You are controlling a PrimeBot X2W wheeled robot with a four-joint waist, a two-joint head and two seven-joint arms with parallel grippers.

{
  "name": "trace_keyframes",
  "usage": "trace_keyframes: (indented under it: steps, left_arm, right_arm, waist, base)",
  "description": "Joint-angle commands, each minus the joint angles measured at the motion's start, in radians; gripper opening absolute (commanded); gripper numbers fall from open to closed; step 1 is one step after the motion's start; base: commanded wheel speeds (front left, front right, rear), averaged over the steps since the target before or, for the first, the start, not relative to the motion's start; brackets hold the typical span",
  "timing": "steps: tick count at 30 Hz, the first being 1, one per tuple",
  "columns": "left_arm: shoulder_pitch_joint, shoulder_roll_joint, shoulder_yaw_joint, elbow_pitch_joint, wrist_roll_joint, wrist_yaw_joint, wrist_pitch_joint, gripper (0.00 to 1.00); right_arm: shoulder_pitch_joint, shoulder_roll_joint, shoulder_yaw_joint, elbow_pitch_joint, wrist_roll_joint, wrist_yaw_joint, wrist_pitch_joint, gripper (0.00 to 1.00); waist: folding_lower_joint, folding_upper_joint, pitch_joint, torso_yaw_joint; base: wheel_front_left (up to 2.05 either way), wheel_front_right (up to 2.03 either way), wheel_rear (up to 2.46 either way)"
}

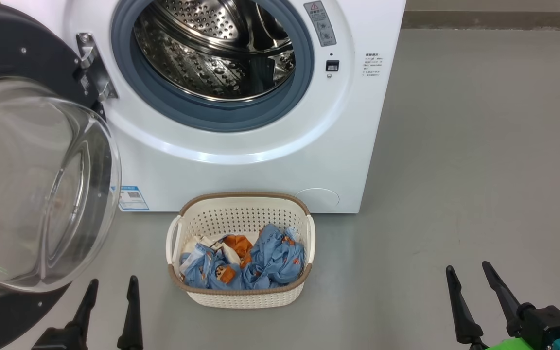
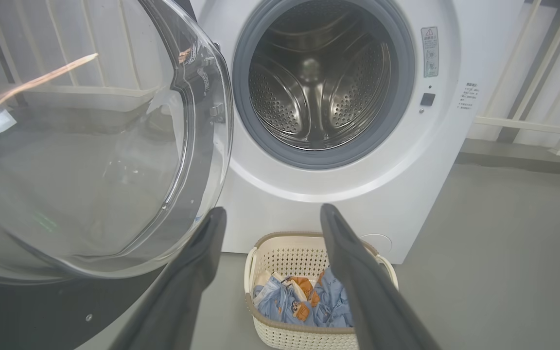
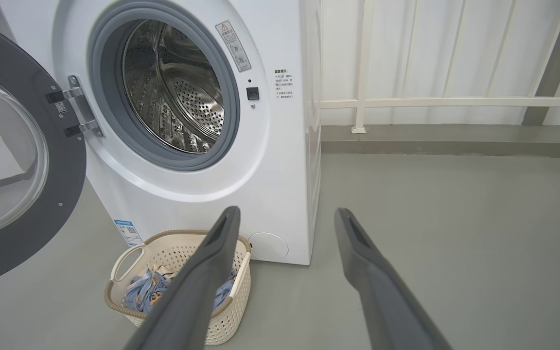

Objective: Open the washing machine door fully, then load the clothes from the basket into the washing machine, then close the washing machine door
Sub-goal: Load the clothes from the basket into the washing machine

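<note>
Clothes of light-blue printed fabric are heaped in the cream perforated plastic basket, set just before the boxy white washing machine. Its round black-rimmed glass door is swung wide. Left gripper and right gripper are held spread, empty.

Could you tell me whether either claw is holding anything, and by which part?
Nothing is held; the left claw and right claw are open and empty.
</note>
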Motion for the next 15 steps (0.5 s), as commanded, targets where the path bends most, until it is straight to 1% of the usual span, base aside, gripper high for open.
trace_keyframes:
  steps: [1, 15]
  left_arm:
    - [-0.014, 0.013, 0.029, -0.025, 0.007, -0.002, -0.006, 1.0]
    - [-0.019, 0.013, 0.022, -0.02, 0.006, -0.002, -0.006, 1.0]
  right_arm:
    - [-0.01, -0.006, 0.02, -0.019, 0.001, 0.002, -0.012, 1.0]
    - [-0.009, -0.006, 0.017, -0.008, 0.007, 0.002, -0.012, 1.0]
  waist:
    - [0.0, 0.0, -0.002, 0.0]
    - [0.0, 0.0, -0.002, 0.011]
  base:
    - [0.0, 0.0, 0.0]
    - [0.0, 0.0, 0.0]
